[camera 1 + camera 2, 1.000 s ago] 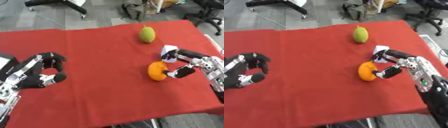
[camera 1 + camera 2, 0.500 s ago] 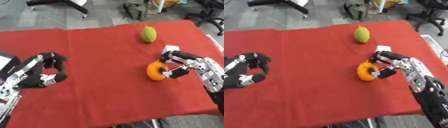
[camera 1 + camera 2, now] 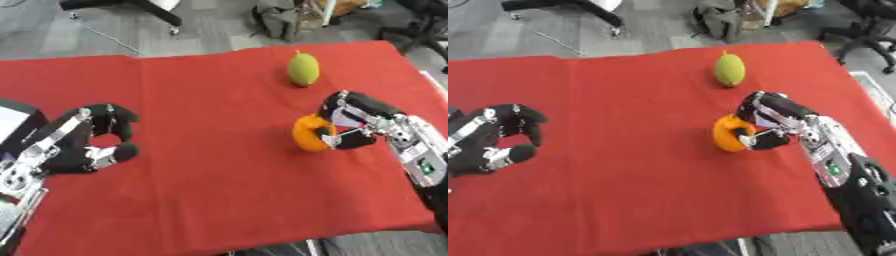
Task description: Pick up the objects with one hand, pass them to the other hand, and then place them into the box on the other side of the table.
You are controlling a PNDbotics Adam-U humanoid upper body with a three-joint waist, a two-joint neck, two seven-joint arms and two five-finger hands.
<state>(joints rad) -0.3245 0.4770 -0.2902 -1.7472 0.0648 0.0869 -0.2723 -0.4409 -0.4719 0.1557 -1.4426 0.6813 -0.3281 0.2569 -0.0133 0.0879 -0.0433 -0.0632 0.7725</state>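
1. My right hand [image 3: 354, 131] is curled round the orange fruit [image 3: 308, 133], which is held at its fingertips just above the red cloth [image 3: 210, 150].
2. Looks round, smooth and probably slippery, so I'd wrap its widest part.
3. My left hand [image 3: 87, 145] waits curled, holding nothing.

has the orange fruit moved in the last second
Yes. The orange fruit, held in the right hand, has shifted slightly leftward, judged against the green fruit.

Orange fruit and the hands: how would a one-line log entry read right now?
right hand: curled on orange fruit | left hand: curled, empty | green fruit: untouched on red cloth
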